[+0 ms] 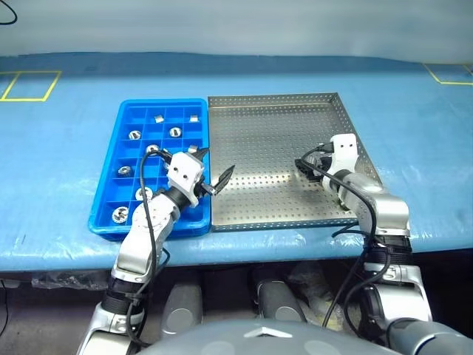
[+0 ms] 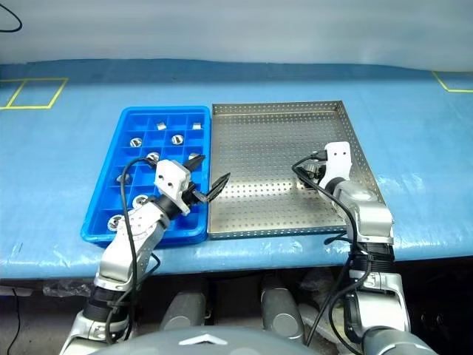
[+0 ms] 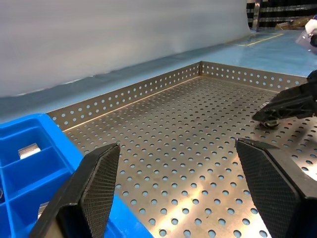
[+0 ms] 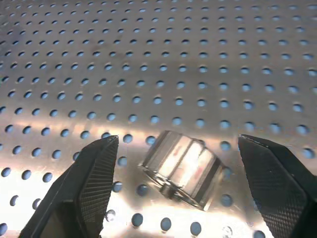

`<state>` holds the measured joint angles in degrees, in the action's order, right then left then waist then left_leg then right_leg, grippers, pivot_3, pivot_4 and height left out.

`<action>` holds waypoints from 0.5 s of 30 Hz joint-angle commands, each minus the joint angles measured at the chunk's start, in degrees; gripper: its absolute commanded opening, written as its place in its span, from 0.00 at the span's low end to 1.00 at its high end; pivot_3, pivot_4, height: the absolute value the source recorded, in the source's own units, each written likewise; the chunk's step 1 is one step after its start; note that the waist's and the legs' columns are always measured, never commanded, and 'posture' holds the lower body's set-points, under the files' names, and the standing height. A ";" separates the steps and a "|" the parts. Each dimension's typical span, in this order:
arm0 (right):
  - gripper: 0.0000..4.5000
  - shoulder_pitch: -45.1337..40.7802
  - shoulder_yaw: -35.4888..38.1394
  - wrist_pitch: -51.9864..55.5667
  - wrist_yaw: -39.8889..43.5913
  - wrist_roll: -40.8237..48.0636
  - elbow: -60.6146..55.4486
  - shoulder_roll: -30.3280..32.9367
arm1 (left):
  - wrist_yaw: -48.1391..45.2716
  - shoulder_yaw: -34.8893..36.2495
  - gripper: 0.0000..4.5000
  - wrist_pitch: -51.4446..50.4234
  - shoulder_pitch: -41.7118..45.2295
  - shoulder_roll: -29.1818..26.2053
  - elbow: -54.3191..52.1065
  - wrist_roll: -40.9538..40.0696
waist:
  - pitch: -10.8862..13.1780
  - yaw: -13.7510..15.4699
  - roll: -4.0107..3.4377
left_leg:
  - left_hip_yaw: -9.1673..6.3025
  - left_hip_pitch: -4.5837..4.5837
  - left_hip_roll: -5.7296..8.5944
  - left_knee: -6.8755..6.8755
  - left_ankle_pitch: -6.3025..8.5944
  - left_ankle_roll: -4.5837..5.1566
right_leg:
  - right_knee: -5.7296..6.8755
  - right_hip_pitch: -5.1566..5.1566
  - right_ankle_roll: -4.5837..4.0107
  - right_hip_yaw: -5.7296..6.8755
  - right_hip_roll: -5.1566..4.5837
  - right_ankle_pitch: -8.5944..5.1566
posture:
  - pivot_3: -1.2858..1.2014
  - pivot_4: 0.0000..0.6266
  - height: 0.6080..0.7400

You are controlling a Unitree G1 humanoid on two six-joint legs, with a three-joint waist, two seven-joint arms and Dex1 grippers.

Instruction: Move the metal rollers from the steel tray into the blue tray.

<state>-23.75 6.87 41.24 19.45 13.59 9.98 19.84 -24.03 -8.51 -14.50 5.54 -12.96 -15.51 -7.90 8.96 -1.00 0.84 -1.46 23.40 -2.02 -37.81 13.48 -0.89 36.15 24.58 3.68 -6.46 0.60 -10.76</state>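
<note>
Roller [image 4: 181,168] shiny, faceted, lying tilted on perforated steel tray [image 4: 158,59].

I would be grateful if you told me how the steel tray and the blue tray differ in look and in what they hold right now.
The steel tray is grey metal with one flat perforated floor; the blue tray is plastic, split into square compartments. The steel tray is the wider. The blue tray holds many metal rollers; the steel tray shows one roller, between the right gripper's open fingers. Both sit side by side on the blue table.
</note>
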 commanded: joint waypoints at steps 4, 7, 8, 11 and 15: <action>0.42 -1.69 -2.70 -4.22 2.42 -1.67 1.00 0.53 | 1.98 2.40 0.90 -0.95 -1.70 -0.57 -5.77 -0.39 | 0.00 0.81 0.00 | -0.01 0.01 0.00 0.03 0.00 0.01 | -0.02 0.00 0.01 0.01 0.00 0.01 | 0.61 0.24 1.00; 0.42 -1.94 -5.29 -8.97 5.54 -1.75 -0.86 -0.59 | 3.16 3.96 0.90 -1.52 -3.25 -1.40 -7.87 0.14 | 0.01 1.36 -0.01 | -0.01 0.01 0.00 0.04 0.01 0.01 | -0.02 0.01 0.01 0.01 0.00 0.01 | 0.63 0.24 1.00; 0.42 -2.39 -6.33 -10.23 6.66 -1.44 -1.81 -1.41 | 3.59 4.70 0.90 -1.73 -3.86 -1.73 -8.82 0.23 | 0.02 1.59 -0.02 | -0.01 0.01 -0.01 0.04 0.01 0.01 | -0.02 0.02 0.01 0.01 0.01 0.01 | 0.64 0.24 1.00; 0.42 -4.50 -8.18 -12.60 9.82 0.14 -3.28 -3.93 | 4.92 6.73 0.90 -2.37 -5.78 -2.49 -11.60 0.56 | 0.04 2.42 -0.03 | -0.02 -0.01 -0.04 0.05 0.01 0.01 | 0.01 0.03 0.00 0.03 0.04 0.00 | 0.67 0.24 1.00; 0.42 -7.92 -10.91 -15.20 16.73 2.57 -3.28 -6.95 | 6.22 9.78 0.90 -3.45 -10.50 -3.75 -16.43 0.74 | 0.05 4.60 -0.06 | -0.04 -0.01 -0.05 0.09 0.00 0.01 | 0.04 0.07 -0.03 0.07 0.04 -0.01 | 0.72 0.24 1.00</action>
<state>-29.76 -3.36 28.59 32.54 14.17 9.88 13.40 -18.52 -0.28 -17.65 -3.73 -16.14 -27.84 -7.34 9.01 3.60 0.79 -1.51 23.39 -2.07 -37.68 13.49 -0.88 36.18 24.65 3.63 -6.37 0.64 -10.78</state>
